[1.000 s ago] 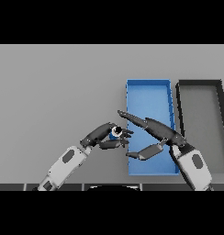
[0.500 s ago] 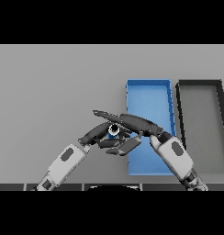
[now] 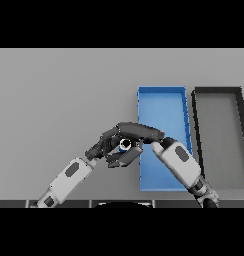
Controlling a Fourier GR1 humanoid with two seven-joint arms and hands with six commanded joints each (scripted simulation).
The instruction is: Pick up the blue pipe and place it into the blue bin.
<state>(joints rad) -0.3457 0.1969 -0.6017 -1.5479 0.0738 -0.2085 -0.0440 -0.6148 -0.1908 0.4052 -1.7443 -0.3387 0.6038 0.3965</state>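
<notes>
While unlabelled, blue pipe (image 3: 125, 145) between both hands.

1. Two arms with smooth white forearm shells, each bearing a rounded dark grey oval panel on its upper face.
2. Grey segments join the shells at wrist and elbow.
3. Left hand (image 3: 105, 146): dark, nearly black, with slim segmented fingers.
4. Right hand (image 3: 136, 132): the same dark colour, with a broad glossy back.

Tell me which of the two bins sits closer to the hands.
The blue bin, the left one of the pair. The right hand reaches over its left wall toward the blue pipe; the black bin lies beyond it, farther right.
</notes>
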